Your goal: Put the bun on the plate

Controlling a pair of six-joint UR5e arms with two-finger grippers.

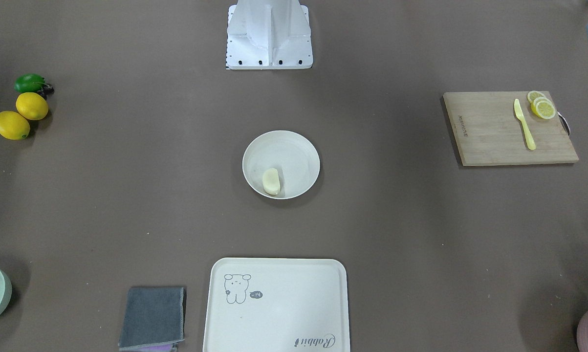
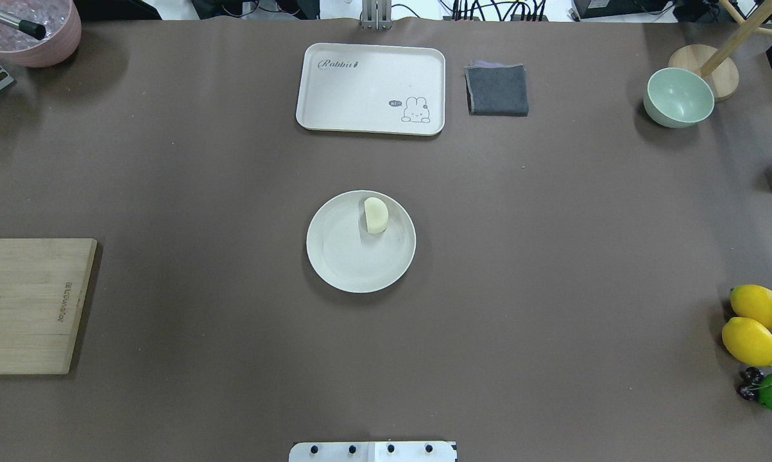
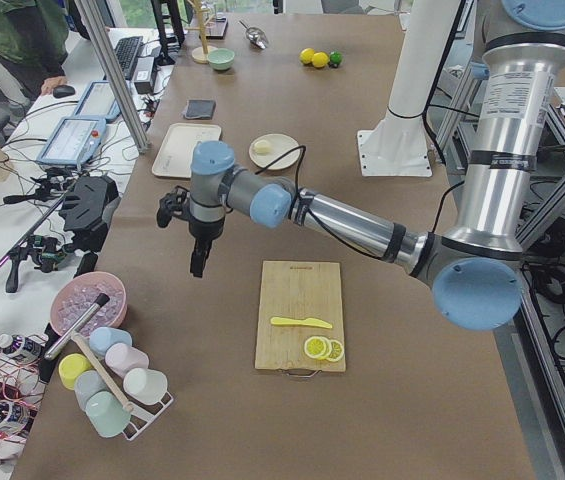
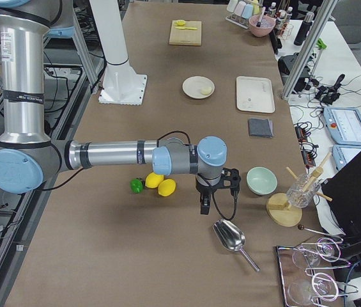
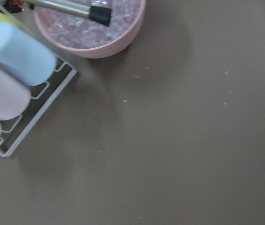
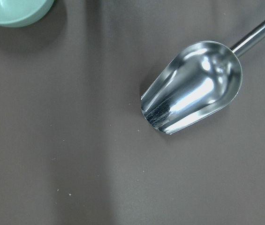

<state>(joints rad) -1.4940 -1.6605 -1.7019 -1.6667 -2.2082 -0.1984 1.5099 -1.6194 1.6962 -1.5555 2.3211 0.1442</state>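
Exterior left: left arm (image 3: 342, 220) stretched level across mid-frame, wrist turned down, jaws aimed at worktop (image 2: 552, 256), apart or together cannot tell | exterior right: right arm (image 4: 110, 153) likewise, jaws' state unreadable | brown worktop, person (image 3: 22, 35) upper left | bun (image 2: 375, 215) on plate (image 2: 325, 260), upper right part, long axis up-down in overhead frame

Setting: robotics lab, not a kitchen. Evidence:
- Left arm (image 3: 362, 230) and right arm (image 4: 110, 153) are industrial, silver tube with blue joint caps.
- White pedestal (image 1: 269, 34) stands on a long counter (image 1: 127, 205) under a brown cover, bolt heads along its foot.
- Aluminium frame posts (image 3: 112, 80) run along the edge.
- Side bench holds tablets (image 3: 70, 140), a keyboard (image 3: 124, 55) and loose cables (image 3: 22, 190).
- Plate (image 2: 341, 256), lemons (image 2: 751, 324) and tray (image 2: 360, 90) are spread well apart like test props.
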